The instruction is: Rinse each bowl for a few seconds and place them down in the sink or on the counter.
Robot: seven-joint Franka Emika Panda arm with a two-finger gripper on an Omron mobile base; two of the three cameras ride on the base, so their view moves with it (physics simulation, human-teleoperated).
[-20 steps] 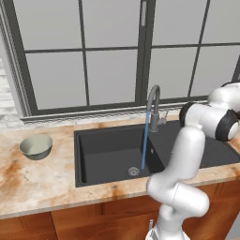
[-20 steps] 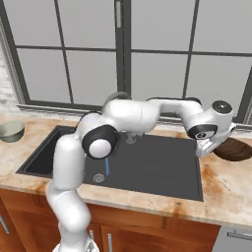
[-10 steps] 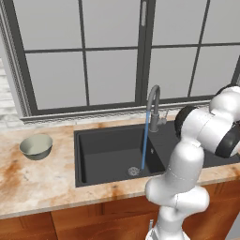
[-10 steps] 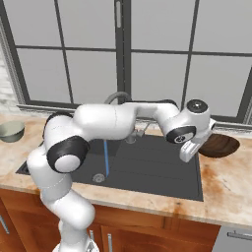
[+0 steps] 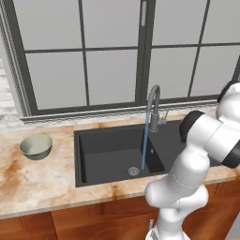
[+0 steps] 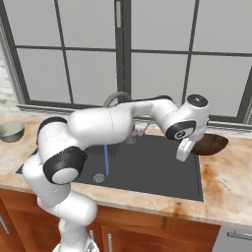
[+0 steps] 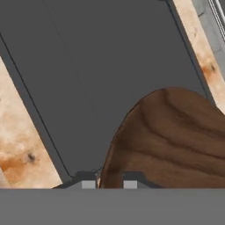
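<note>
Now my gripper (image 6: 183,153) is pinched on the rim of the brown bowl (image 6: 210,144), over the sink's (image 6: 162,172) edge. Water runs from the tap (image 6: 115,101), far from my gripper. Neither bowl looks rinsed yet. The green bowl (image 5: 36,146) waits on the bench (image 5: 33,180), far off.

brown bowl (image 7: 176,140) cut off at hand view's edge, tool (image 7: 110,183) tips barely visible — rim between them

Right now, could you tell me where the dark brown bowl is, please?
In the right base view the dark brown bowl is held by its rim at the sink's right edge, above the counter; the jaws pinch it.
</note>
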